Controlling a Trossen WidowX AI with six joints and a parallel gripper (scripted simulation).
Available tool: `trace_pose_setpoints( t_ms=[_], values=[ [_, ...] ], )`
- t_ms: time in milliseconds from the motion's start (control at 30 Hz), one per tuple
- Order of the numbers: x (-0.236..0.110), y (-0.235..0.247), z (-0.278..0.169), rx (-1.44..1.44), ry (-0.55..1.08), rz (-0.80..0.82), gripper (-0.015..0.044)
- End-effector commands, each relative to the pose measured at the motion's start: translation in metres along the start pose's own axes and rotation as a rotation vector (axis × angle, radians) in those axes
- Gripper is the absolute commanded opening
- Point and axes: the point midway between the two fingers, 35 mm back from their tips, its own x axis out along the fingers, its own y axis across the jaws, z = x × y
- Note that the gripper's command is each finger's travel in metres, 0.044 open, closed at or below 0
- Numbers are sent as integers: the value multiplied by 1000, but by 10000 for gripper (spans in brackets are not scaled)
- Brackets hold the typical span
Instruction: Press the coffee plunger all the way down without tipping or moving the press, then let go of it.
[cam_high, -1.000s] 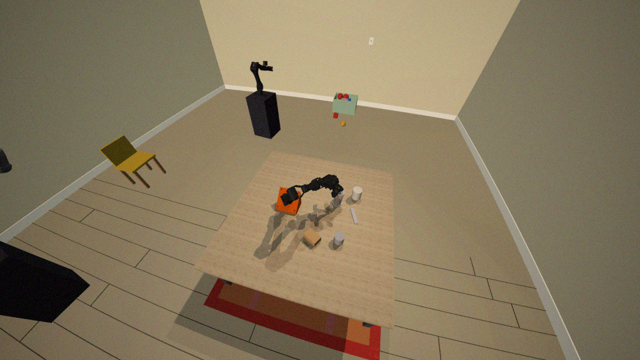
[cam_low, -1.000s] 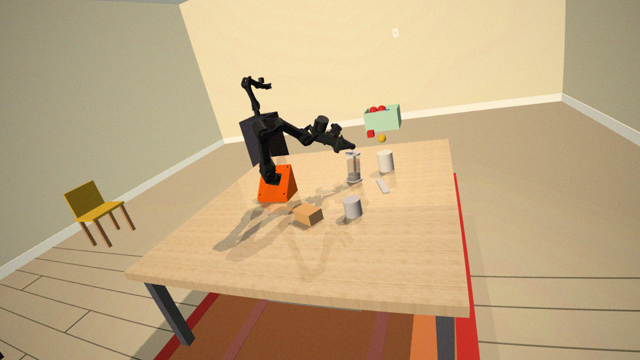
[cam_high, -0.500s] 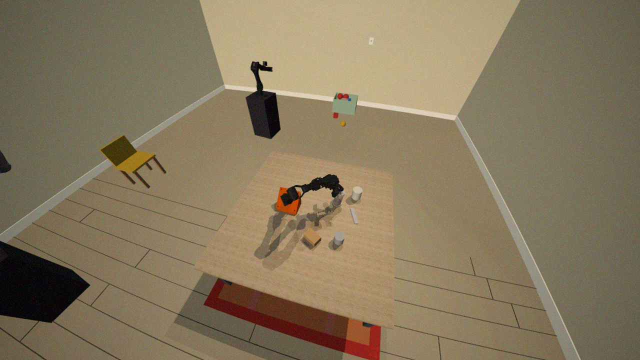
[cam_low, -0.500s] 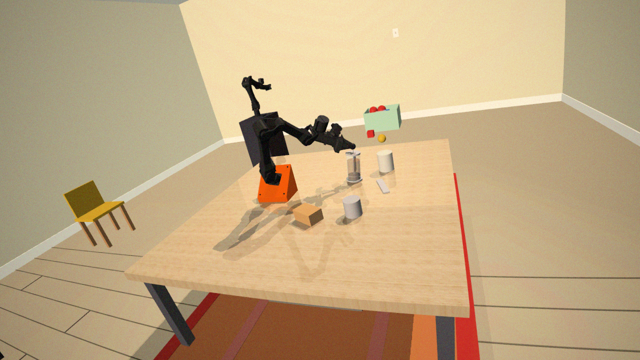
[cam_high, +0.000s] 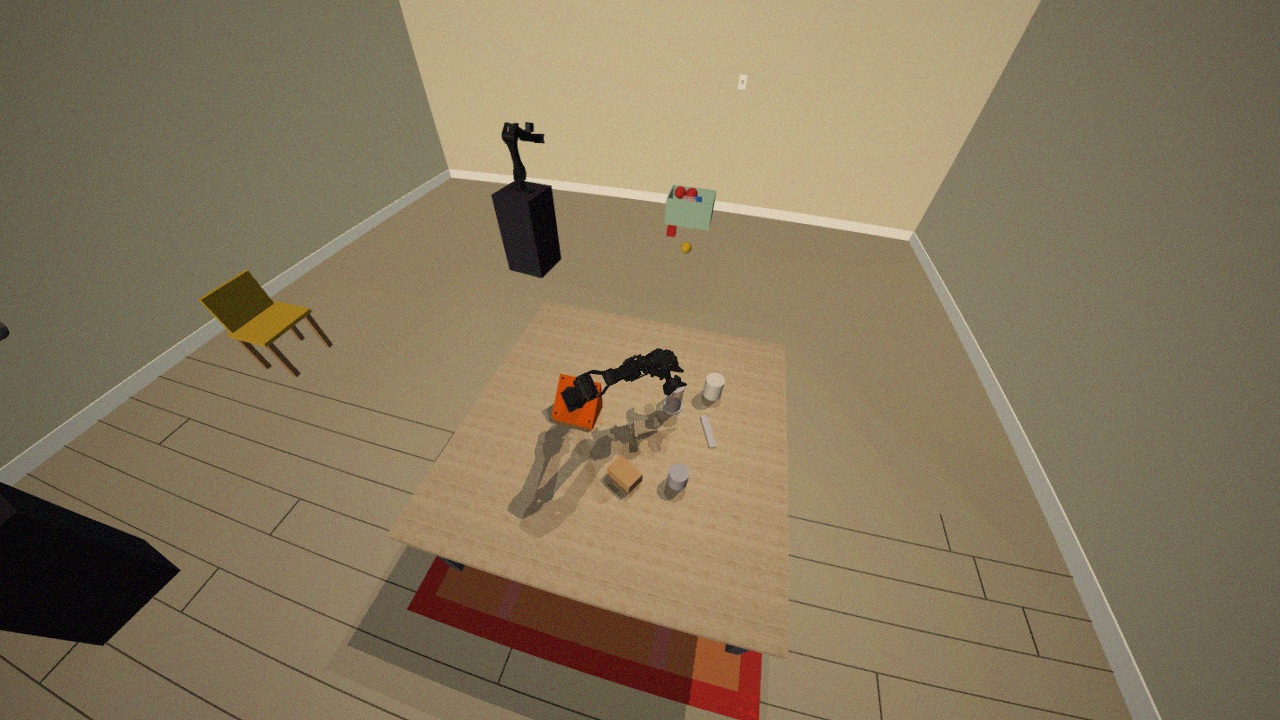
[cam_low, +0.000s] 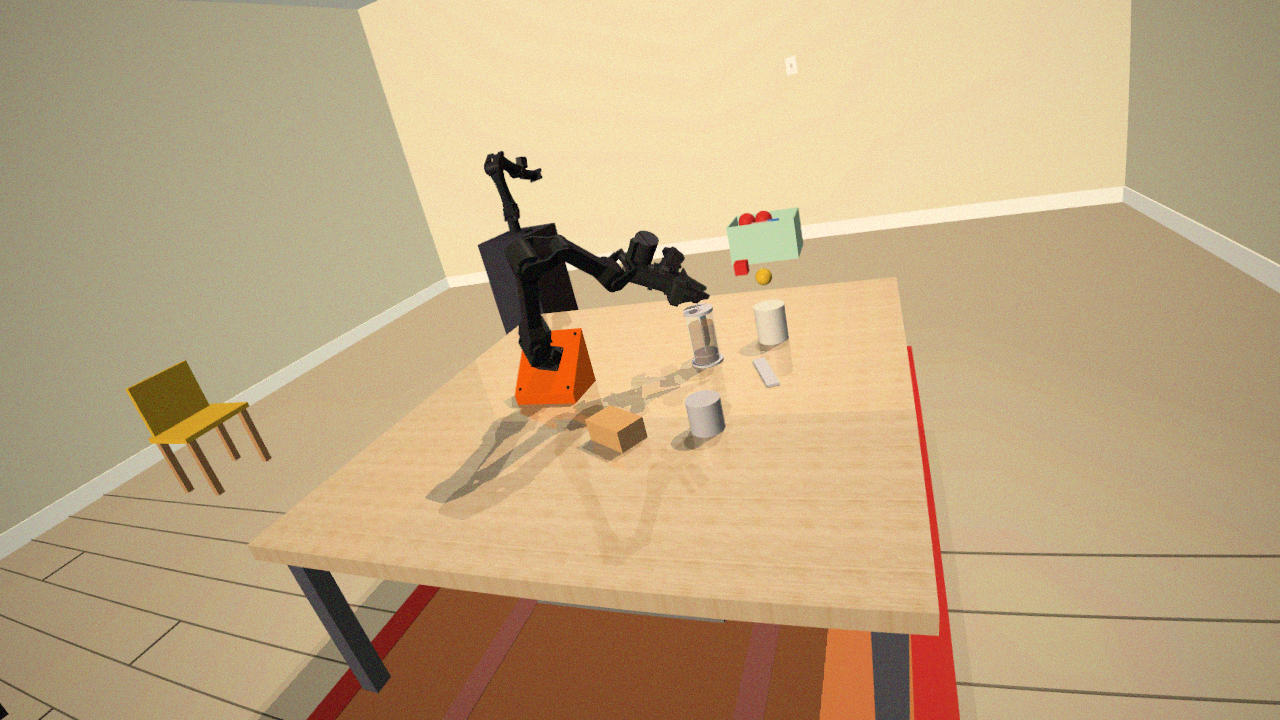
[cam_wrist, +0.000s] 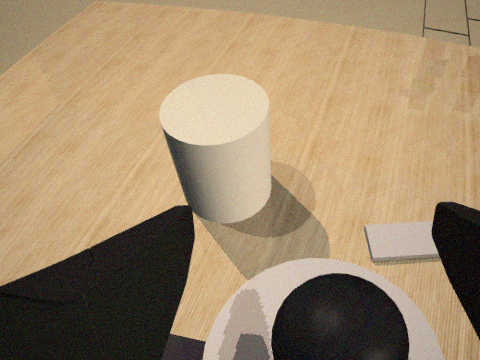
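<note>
The coffee press (cam_high: 673, 403) (cam_low: 704, 336) stands upright on the table, a clear glass cylinder with a pale lid (cam_wrist: 422, 325) and a dark disc low inside. Its round black plunger knob (cam_wrist: 340, 320) shows at the bottom of the wrist view, close over the lid; any gap between knob and lid is hard to judge. My gripper (cam_high: 680, 379) (cam_low: 705, 298) (cam_wrist: 313, 220) is open above the press. Its fingers stand wide apart, clear of the knob on both sides in the wrist view. In the top and exterior views the fingers hide the knob.
A cream cylinder (cam_high: 713, 386) (cam_low: 770, 322) (cam_wrist: 220, 165) stands just beyond the press. A flat pale bar (cam_high: 708, 431) (cam_low: 766, 371) (cam_wrist: 402, 241) lies near it. A grey cylinder (cam_high: 677, 476) (cam_low: 705, 414) and a tan block (cam_high: 624, 475) (cam_low: 615, 428) stand nearer the front.
</note>
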Motion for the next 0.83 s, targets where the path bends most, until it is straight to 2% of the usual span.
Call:
trace_pose_setpoints(
  t_ms=[0, 200, 400, 800],
  values=[
    [0, 1, 0, 1, -1, 4, 440],
    [-10, 1, 12, 2, 2, 5, 440],
    [-59, -3, 57, -1, 11, 4, 440],
    [-60, -2, 56, -2, 11, 3, 440]
  ],
)
